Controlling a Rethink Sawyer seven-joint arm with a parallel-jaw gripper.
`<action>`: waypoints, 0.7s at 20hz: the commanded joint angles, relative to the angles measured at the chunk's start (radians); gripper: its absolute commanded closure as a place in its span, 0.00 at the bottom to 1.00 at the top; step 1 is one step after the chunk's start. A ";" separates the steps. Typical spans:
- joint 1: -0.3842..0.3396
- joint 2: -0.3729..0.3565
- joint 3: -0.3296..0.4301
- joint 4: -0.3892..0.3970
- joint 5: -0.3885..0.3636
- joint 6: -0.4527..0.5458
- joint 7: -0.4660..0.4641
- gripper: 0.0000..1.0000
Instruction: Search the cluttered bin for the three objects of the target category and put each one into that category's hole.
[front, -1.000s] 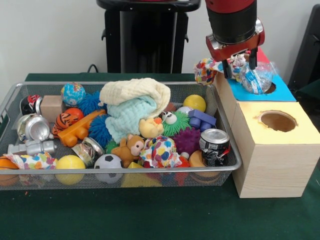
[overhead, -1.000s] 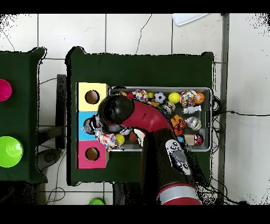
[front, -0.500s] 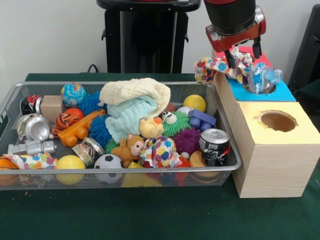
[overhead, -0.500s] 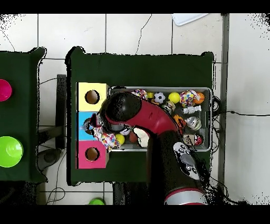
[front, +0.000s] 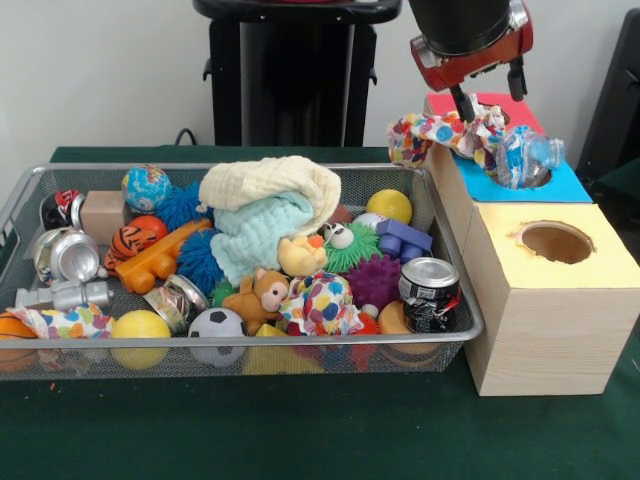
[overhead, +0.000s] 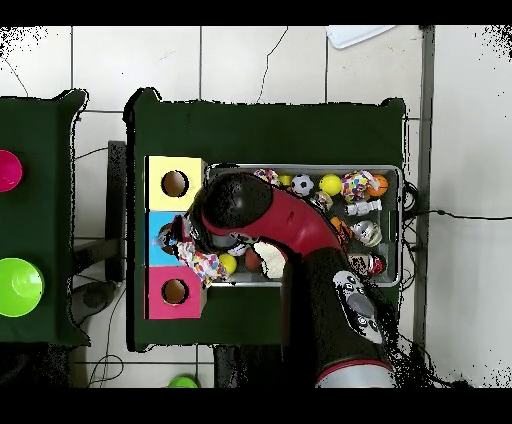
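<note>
A: Bottle (front: 524, 155) status?
B: Clear plastic bottle lies tilted on the blue top panel (front: 560, 183) of the wooden box (front: 545, 300), its body over the hole (front: 541, 178), cap end pointing away from the bin (front: 40, 186). A spotted cloth (front: 440, 132) is bunched against it, draped over the box edge.

A: Gripper?
B: Gripper (front: 488, 90) is above the bottle, jaws spread, holding nothing. One finger tip (front: 467, 108) is down by the cloth; the other is clear, up higher. Bottle sits below the jaws, not between them.

A: Overhead?
B: Arm (overhead: 290, 225) covers most of it. Cloth (overhead: 200, 262) and a bit of the blue panel (overhead: 160, 250) show, between the yellow top (overhead: 160, 170) and red top (overhead: 160, 305). Bottle can't be made out there.

A: Bin contents?
B: Full of clutter: cream towel (front: 270, 185), soccer ball (front: 217, 325), metal can (front: 430, 290). No other clear bottle visible.
</note>
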 joint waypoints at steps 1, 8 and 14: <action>-0.007 0.038 0.036 0.024 -0.051 0.076 0.104 0.00; 0.007 0.074 0.010 -0.019 -0.136 0.084 0.095 0.00; 0.011 0.095 -0.001 -0.055 -0.210 0.111 0.100 0.00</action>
